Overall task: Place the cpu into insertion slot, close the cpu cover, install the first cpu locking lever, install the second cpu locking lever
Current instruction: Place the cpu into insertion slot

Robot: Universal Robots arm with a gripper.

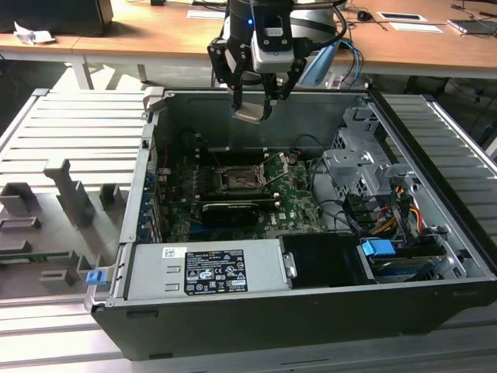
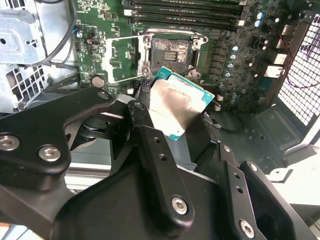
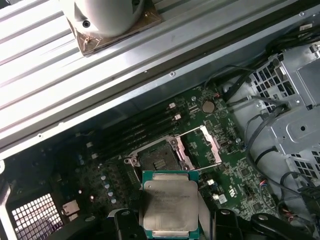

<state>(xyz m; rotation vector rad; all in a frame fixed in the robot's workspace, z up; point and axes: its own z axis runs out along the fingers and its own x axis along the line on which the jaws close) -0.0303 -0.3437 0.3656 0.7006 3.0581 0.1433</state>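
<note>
Open desktop computer case point(image 1: 311, 318) on a ribbed metal bench, seen from above in the exterior view. The gripper point(image 1: 252, 109) hangs over the rear part of the case, well above the motherboard point(image 1: 299, 203). Its black fingers point(image 2: 150, 145) are spread wide and clamp the cpu point(image 1: 250, 115) by two opposite edges. In both wrist views the cpu point(image 2: 177, 102) point(image 3: 170, 202) shows its pale metal face and a green border, and sits slightly tilted between the fingers.

The insertion slot point(image 1: 237, 180) point(image 2: 169, 52) point(image 3: 157, 161) lies on the board below the chip and apart from it, with its dark contact field uncovered. The cpu cover point(image 2: 109, 60) point(image 3: 212, 145), a thin silvery frame with a large window, is swung open to one side of the slot.

Long memory slots point(image 2: 185, 10) run just beside the socket. In the exterior view a long black card point(image 1: 229, 210) lies nearer the camera than the slot, a grey power supply point(image 1: 206, 268) fills the near corner, and a metal drive cage point(image 1: 357, 163) stands toward the exterior view's right.
</note>
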